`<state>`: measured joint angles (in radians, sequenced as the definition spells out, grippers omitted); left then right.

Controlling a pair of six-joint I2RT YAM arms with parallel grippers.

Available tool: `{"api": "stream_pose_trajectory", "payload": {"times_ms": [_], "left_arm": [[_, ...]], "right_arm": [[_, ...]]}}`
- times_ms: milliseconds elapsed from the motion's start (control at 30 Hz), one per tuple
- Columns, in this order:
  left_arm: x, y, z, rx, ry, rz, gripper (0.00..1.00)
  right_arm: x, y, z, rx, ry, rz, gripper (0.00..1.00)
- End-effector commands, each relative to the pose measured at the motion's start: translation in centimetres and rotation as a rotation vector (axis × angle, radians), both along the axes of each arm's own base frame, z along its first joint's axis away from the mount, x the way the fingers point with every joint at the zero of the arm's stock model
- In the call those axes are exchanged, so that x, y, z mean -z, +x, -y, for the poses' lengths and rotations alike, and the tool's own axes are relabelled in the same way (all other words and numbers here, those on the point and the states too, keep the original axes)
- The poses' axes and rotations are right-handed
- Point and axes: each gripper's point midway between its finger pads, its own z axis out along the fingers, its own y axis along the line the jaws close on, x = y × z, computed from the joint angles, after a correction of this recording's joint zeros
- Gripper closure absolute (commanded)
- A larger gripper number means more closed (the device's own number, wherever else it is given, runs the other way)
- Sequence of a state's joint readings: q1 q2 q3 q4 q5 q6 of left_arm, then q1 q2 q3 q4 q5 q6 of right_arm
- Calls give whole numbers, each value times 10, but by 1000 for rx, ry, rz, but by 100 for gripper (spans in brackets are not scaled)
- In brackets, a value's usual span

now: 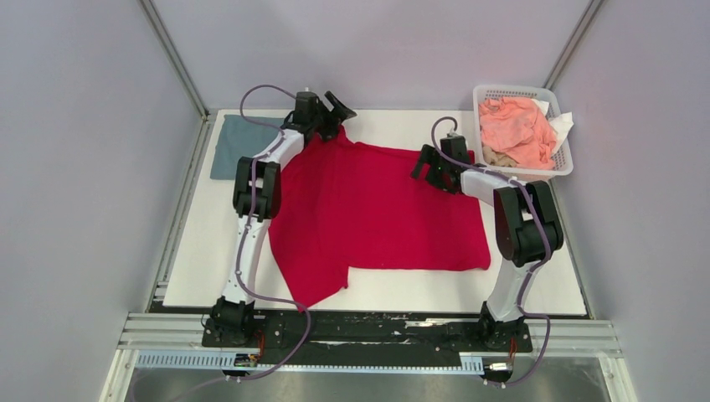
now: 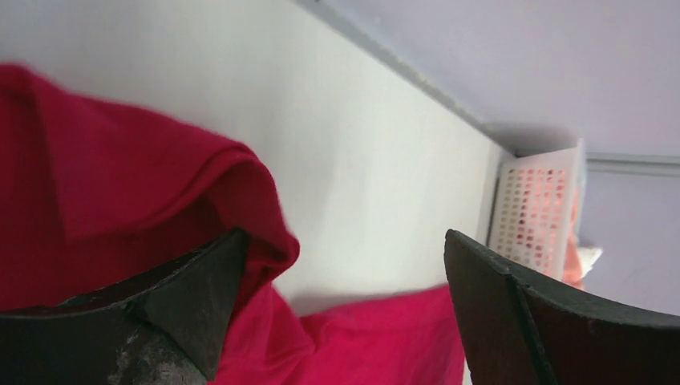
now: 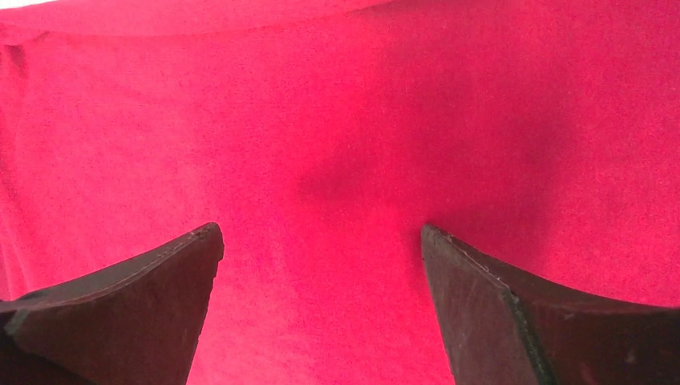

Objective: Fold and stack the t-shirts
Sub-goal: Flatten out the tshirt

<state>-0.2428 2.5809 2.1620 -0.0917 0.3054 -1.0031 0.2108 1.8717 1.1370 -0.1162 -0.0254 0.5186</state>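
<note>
Peach cloth (image 1: 519,130) is heaped in the mesh basket (image 1: 537,174) beside the gaping right gripper (image 3: 321,241); left gripper (image 2: 345,237) gaping at edge of red t-shirt (image 1: 377,213).

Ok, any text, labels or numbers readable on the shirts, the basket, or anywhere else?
None can be read in any view.
The red shirt, the grey-blue shirt and the basket show no print, tag or label.

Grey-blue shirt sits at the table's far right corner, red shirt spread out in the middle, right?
No, the grey-blue shirt is at the far left corner, per the top external view; the red shirt is spread out in the middle.
</note>
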Motion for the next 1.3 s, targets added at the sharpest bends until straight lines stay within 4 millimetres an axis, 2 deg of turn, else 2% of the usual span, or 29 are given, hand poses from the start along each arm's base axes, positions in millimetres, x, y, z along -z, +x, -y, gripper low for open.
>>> {"api": "stream_pose_trajectory", "payload": {"times_ms": [0,100,167,233,267,367,500,533,567,600,633,667,700,767,800,833,933,1033,1067,1100,1133,1167,1200,1233,1267], "left_arm": [[-58,36,21,-41,-147,172,0],[-68,46,34,-100,-162,216,0],[-71,51,33,-131,-125,233,0],[-62,51,26,-154,-84,216,0],[-67,50,23,-157,-69,226,0],[-67,46,16,-166,-17,214,0],[-90,38,14,-115,49,247,0],[-103,35,13,-101,81,273,0],[-103,31,11,-91,107,257,0],[-122,26,9,-74,136,292,0],[-119,20,6,-63,164,273,0],[-142,13,4,-55,192,310,0],[-155,2,0,-47,216,307,0],[-167,-18,-7,-29,275,300,0],[-166,-25,-10,-21,305,295,0],[-169,-40,-15,-11,325,273,0],[-158,-75,-26,14,369,208,0],[-129,-121,-30,64,358,135,0],[-103,-138,-25,99,352,98,0],[-111,-149,-22,106,333,112,0],[-90,-165,-15,139,330,81,0],[-91,-175,-11,154,321,86,0],[-74,-190,-3,182,328,56,0],[-71,-198,1,194,324,46,0],[-57,-211,8,220,327,18,0]], "right_arm": [[-3,11,-4,-6,10,14,0],[-4,12,0,4,-4,14,0],[-5,11,2,11,-11,15,0],[-7,10,4,17,-16,18,0],[-8,11,4,17,-15,21,0],[-8,10,0,7,-3,19,0],[-19,11,4,13,-15,43,0],[-23,14,10,38,-43,60,0],[-29,16,14,50,-61,74,0],[-36,19,17,56,-74,87,0],[-43,21,19,66,-84,101,0],[-51,22,21,72,-92,115,0],[-57,23,22,77,-96,129,0],[-68,23,24,80,-105,154,0],[-72,24,26,80,-117,164,0],[-75,26,27,78,-128,173,0],[-74,33,31,85,-156,176,0],[-67,43,30,98,-156,173,0],[-65,48,30,103,-160,174,0],[-62,53,31,108,-170,172,0],[-61,59,32,114,-180,174,0],[-58,65,33,122,-187,175,0],[-55,70,33,123,-192,172,0],[-52,76,32,121,-188,172,0],[-52,82,31,126,-180,175,0]]}}
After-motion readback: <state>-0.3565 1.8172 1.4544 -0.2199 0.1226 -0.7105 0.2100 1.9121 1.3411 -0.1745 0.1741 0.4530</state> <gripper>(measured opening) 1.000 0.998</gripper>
